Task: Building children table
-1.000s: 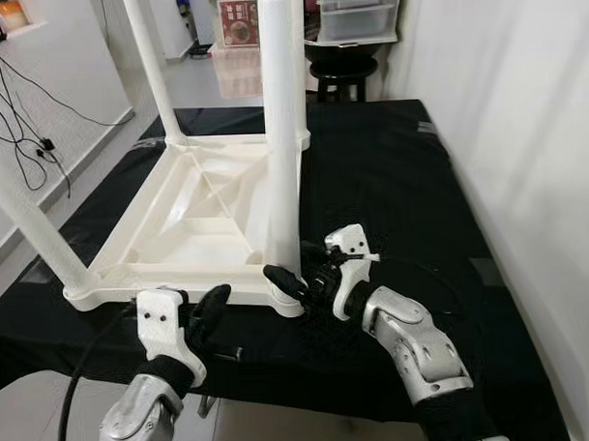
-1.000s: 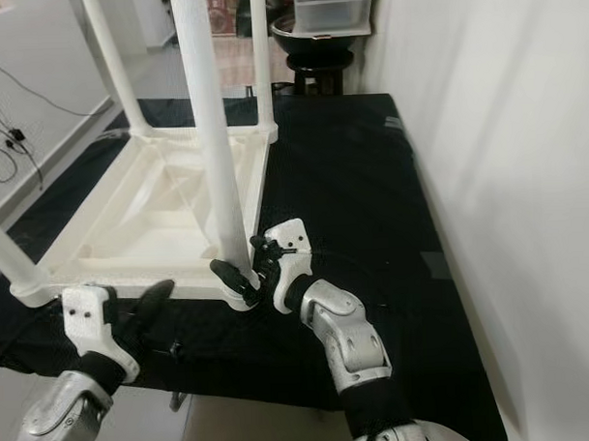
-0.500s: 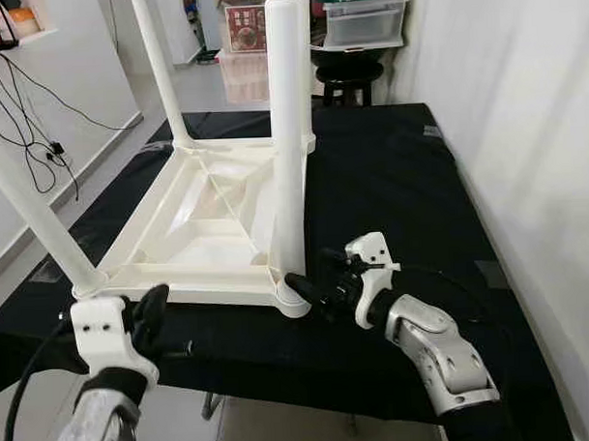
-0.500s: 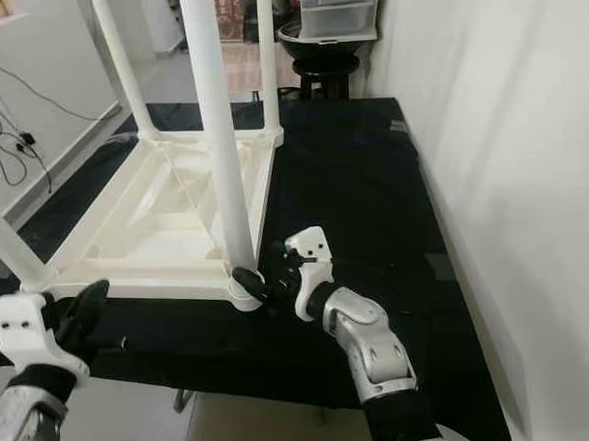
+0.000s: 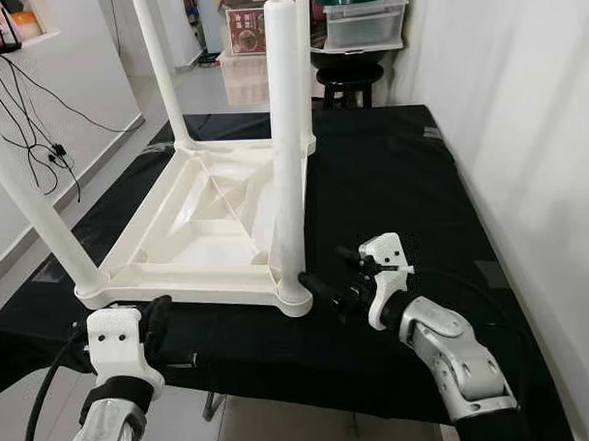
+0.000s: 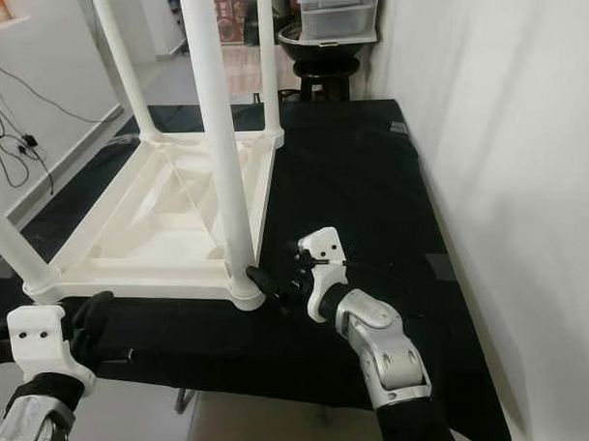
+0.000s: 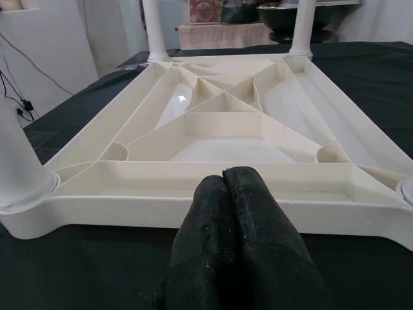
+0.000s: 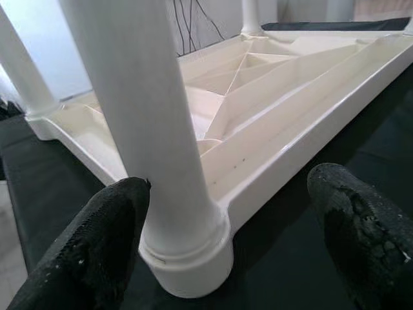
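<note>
A white plastic children's table (image 5: 203, 229) lies upside down on a black-covered worktop (image 5: 390, 178), with its legs pointing up. The near right leg (image 5: 286, 134) stands in its corner socket (image 8: 187, 258). My right gripper (image 5: 325, 266) is open just right of that corner; in the right wrist view its fingers (image 8: 84, 252) straddle the leg's base without touching it. My left gripper (image 5: 159, 315) is shut and empty, low at the worktop's front edge. Its fingertips (image 7: 224, 177) point at the table's near rim (image 7: 193, 210).
The worktop's front edge runs right beneath both arms. A white wall (image 5: 523, 125) borders the right side. A dark stool (image 5: 346, 75) and storage boxes (image 5: 365, 20) stand behind the worktop. Cables (image 5: 39, 123) hang on the left wall, above open floor.
My right gripper has drawn back to the right, off the leg's base. My left arm has swung left along the front edge.
</note>
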`<state>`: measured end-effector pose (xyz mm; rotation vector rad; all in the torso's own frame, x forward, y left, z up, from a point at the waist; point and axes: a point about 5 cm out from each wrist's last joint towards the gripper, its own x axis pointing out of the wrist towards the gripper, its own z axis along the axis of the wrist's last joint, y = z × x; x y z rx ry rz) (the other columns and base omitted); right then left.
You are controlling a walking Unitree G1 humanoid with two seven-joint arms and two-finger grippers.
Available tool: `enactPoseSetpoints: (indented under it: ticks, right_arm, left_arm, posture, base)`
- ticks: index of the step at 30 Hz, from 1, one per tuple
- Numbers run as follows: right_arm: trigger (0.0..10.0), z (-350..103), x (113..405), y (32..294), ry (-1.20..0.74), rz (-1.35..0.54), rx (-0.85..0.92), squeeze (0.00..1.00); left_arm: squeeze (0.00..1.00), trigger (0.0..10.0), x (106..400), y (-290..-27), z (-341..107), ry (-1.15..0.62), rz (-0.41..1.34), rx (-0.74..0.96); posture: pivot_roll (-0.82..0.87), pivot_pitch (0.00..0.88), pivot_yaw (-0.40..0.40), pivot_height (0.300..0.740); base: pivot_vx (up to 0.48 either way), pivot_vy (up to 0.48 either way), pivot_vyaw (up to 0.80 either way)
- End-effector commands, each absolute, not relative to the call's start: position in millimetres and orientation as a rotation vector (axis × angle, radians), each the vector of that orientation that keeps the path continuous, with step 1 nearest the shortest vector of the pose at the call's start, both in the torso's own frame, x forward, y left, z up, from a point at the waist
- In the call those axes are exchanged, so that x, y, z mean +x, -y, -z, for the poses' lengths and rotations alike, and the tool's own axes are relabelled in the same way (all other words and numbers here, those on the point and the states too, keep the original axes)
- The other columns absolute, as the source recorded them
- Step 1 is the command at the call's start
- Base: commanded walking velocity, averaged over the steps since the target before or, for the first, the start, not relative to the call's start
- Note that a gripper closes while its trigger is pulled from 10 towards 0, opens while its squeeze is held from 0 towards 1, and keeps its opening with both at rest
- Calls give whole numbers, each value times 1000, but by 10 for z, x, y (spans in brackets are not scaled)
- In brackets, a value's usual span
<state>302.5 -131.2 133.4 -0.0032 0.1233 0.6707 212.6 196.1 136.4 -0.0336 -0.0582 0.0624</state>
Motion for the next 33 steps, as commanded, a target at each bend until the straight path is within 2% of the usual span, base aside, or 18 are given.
enactPoseSetpoints:
  ticks: [1,18,26,33]
  right_arm:
    - [10000,-1355,3031,1327,-117,-678,6,0]
    - [10000,-1328,3012,1236,-138,-719,-17,0]
    - [10000,-1284,3044,1318,-172,-694,-71,0]
    - [10000,-1281,3077,1287,-192,-688,-103,0]
  left_arm:
    - [0,10000,2138,-2049,-1310,28,-99,-20]
    - [0,10000,2190,-2119,-1341,51,-146,20]
    - [0,10000,2226,-2035,-1409,85,-75,-14]
    - [0,10000,2227,-2032,-1410,83,-70,-13]
  posture:
    - [-48,13,44,740]
    - [-45,14,38,740]
    - [-51,12,40,740]
    - [-51,10,44,740]
  base:
    - [0,480,0]
    - [0,480,0]
    - [0,66,0]
    - [0,0,0]
